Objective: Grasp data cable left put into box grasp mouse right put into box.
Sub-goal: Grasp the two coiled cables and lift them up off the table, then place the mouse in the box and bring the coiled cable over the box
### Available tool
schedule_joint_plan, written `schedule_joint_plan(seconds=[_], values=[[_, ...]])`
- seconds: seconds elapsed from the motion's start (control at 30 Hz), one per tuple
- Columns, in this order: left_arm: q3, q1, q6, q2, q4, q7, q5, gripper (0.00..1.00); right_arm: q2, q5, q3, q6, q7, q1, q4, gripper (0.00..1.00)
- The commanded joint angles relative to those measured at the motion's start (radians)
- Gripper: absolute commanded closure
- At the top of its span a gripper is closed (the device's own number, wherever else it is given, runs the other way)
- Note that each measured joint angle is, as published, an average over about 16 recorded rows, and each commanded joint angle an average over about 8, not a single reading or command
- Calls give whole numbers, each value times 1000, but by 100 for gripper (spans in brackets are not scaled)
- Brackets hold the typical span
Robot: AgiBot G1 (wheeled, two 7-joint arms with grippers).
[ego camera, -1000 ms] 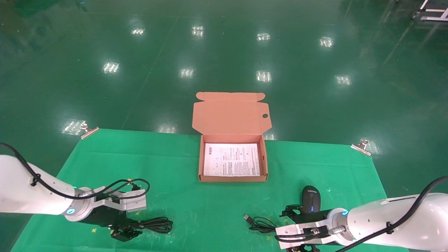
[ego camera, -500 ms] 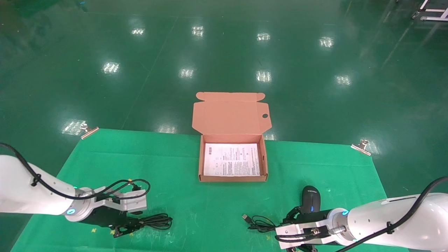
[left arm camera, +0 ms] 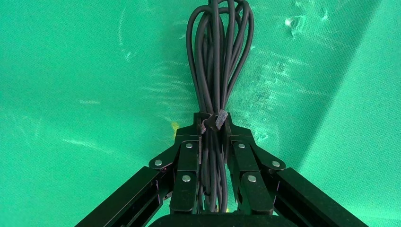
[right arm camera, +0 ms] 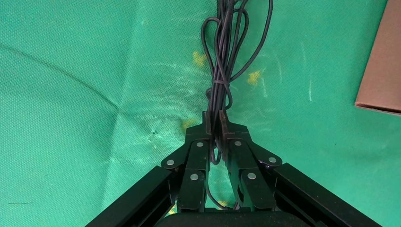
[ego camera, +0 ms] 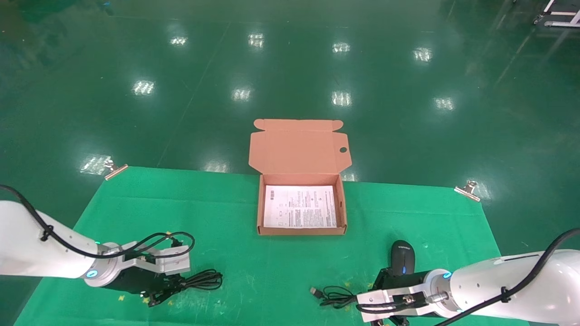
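Observation:
The data cable (ego camera: 204, 280) is a thick black coiled bundle at the front left of the green cloth. My left gripper (ego camera: 156, 295) is shut on the middle of it; the left wrist view shows the strands (left arm camera: 217, 52) pinched between the fingertips of my left gripper (left arm camera: 213, 121). The black mouse (ego camera: 403, 258) lies at the front right. My right gripper (ego camera: 378, 286) is beside it and shut on its thin USB cord (ego camera: 333, 296), as the right wrist view shows (right arm camera: 213, 124). The box (ego camera: 301, 231) stands open at the middle, with a white sheet (ego camera: 300, 206) inside.
The box lid (ego camera: 299, 147) stands open toward the back. Metal clips (ego camera: 115, 168) (ego camera: 466, 189) hold the cloth at the far corners. A corner of the box (right arm camera: 380, 71) shows in the right wrist view. Green floor lies beyond the table.
Both grippers have closed, the left on the data cable and the right on the mouse cord. The cord's USB plug has slid slightly left and toward me. The cable bundle has shifted a little.

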Motion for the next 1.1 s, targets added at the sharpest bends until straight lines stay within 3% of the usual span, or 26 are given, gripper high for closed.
schedule_joint_plan(seconds=[0.03, 0.37, 0.7, 0.9, 1.1], values=[[1, 1, -1, 1, 2, -1, 1, 100, 0, 0, 0, 0, 0, 0, 0, 100], [-28, -23, -4, -44, -118, 48, -35, 100, 65, 57, 53, 8, 7, 34, 57, 100], [-96, -22, -107, -107, -377, 61, -83, 100, 163, 129, 176, 55, 36, 175, 151, 100], [-120, -28, -203, -87, -462, 47, -66, 100, 109, 141, 219, 105, 18, 290, 147, 100], [-130, -52, -303, -42, -483, 27, -8, 100, -14, 171, 236, 166, -87, 400, 20, 100]])
